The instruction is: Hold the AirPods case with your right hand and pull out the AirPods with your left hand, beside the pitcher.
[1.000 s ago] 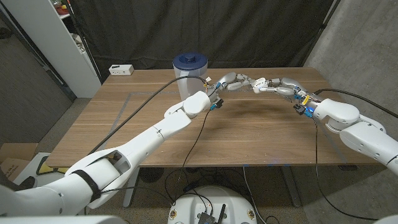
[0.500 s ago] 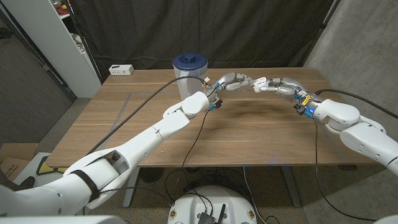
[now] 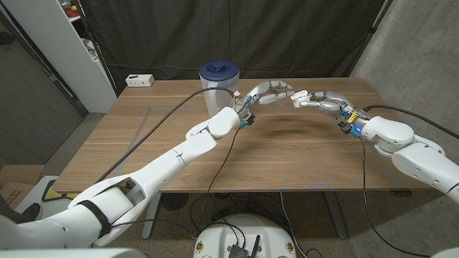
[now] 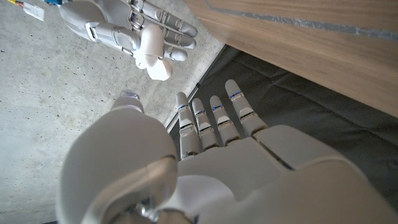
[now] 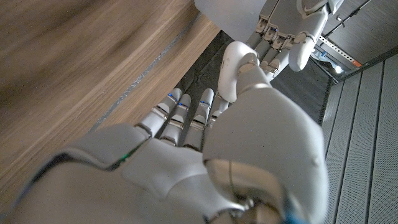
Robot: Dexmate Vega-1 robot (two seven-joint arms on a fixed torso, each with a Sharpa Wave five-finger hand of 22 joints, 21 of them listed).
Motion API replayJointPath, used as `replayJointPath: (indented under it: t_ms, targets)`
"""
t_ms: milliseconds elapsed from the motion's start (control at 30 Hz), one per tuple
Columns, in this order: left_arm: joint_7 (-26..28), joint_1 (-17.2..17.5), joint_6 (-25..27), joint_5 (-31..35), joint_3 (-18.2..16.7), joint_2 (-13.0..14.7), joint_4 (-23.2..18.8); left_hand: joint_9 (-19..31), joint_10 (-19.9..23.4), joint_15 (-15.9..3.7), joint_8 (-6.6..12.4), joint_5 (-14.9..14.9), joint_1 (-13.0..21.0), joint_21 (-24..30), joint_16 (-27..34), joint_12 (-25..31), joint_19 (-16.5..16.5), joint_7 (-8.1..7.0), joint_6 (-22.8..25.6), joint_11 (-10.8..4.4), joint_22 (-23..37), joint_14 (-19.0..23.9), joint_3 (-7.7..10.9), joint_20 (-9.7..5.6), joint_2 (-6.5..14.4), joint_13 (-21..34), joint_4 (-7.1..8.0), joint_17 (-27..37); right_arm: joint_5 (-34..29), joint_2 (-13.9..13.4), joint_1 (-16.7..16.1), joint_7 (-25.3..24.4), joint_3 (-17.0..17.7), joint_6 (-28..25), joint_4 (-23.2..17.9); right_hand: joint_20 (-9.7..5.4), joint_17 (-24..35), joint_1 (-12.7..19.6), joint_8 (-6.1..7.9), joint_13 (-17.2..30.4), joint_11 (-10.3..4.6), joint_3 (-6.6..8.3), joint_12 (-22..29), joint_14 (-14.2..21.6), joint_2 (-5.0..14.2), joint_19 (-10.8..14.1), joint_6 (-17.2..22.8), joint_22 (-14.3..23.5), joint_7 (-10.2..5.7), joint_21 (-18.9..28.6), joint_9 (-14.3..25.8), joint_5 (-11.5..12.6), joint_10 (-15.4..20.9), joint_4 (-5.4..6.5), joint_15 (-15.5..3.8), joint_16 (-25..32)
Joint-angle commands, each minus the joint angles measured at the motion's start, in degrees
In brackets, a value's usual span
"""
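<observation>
Two hands meet fingertip to fingertip above the table. Right hand grips a small white case. Left hand is at its 9 o'clock, fingers straight, empty. Pitcher stands at 9 o'clock of the left hand.

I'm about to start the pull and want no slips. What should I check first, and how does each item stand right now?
1. Right hand holds the AirPods case: ok.
2. Left hand free, fingers apart: ok.
3. Both hands beside the pitcher: ok.
4. Hands lifted off the table: ok.
5. AirPods case open: cannot tell.
</observation>
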Motion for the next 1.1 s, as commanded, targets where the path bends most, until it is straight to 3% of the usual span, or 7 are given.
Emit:
replayJointPath:
  t_ms: [33, 267, 567, 767, 1100]
  targets:
    - [10.11, 2.66, -1.62, 8.2, -0.3, -0.45, -1.55, -0.06, 0.19, -1.86, 0.41, 0.47, 2.95, -0.25, -0.23, -0.32, 0.11, -1.46, 1.22, -1.13, -0.03, -0.08, 1.04, -0.52, 0.24, 0.26, -2.07, -0.12, -1.68, 0.02, -2.16, -3.43, 0.84, -0.44, -2.28, 0.35, 0.25, 0.34, 0.78, 0.1, 0.12, 0.75, -0.07, 0.56, 0.38, 0.03, 2.19, 0.09, -0.03, 0.2, 6.67, 0.53, 0.92, 0.19, -5.2, 0.47]
    - [9.86, 2.32, -2.43, 8.66, 0.07, -0.95, -0.6, 0.35, 0.76, -2.19, 2.36, 0.69, 5.38, -0.65, -0.4, -0.13, -0.07, -4.25, 5.82, -1.9, 0.0, 0.05, 1.82, -0.28, 0.42, 0.57, -3.97, -0.2, -2.7, 0.5, -3.07, -5.27, 1.32, -0.18, -3.32, 0.4, 0.25, 0.37, 0.72, 0.14, 0.2, 0.8, -0.06, 0.79, 0.37, 0.14, 2.16, 0.09, -0.02, 0.23, 6.75, 0.57, 1.17, 0.14, -5.24, 0.57]
    - [6.78, 0.78, -3.86, 7.21, 0.46, -1.29, 1.48, 0.89, 1.11, -2.5, 4.68, 0.78, 4.8, -1.03, -0.49, 0.02, -0.31, -3.42, 11.58, -2.51, 0.05, -0.1, 0.96, -0.47, -0.37, 0.9, -4.17, -0.02, -4.08, 1.34, -3.37, -7.18, 1.44, -0.18, -4.12, 0.34, 0.29, 0.32, 0.58, 0.23, 0.21, 0.86, 0.01, 1.35, 0.4, 0.22, 2.18, 0.09, 0.07, 0.23, 6.76, 0.61, 1.63, 0.15, -5.5, 0.85]
    - [5.87, 0.12, -3.45, 7.09, 0.6, -1.52, 2.17, 1.1, 1.13, -2.5, 5.12, 0.93, 4.61, -1.18, -0.58, 0.01, -0.42, -2.87, 12.67, -2.68, 0.07, -0.35, 0.61, -0.58, -0.67, 1.01, -4.22, 0.08, -4.31, 1.83, -3.24, -7.28, 1.5, 0.16, -4.11, 0.32, 0.32, 0.23, 0.53, 0.3, 0.16, 0.86, -0.05, 1.4, 0.4, 0.22, 2.23, 0.09, -0.08, 0.22, 6.77, 0.63, 1.63, 0.19, -5.49, 0.92]
    - [5.61, -0.81, -3.22, 7.7, 1.04, -1.83, 3.32, 1.17, 1.35, -2.55, 5.64, 1.32, 4.94, -1.36, -0.55, 0.07, -0.46, -3.18, 14.47, -2.83, 0.13, -0.43, 0.48, -0.6, -0.42, 1.19, -4.48, 0.3, -4.49, 2.64, -2.68, -7.12, 1.1, 0.49, -4.09, 0.34, 0.37, 0.2, 0.44, 0.4, 0.09, 0.91, -0.1, 1.69, 0.42, 0.28, 2.23, 0.09, 0.12, 0.22, 6.83, 0.66, 1.73, 0.18, -5.63, 1.09]
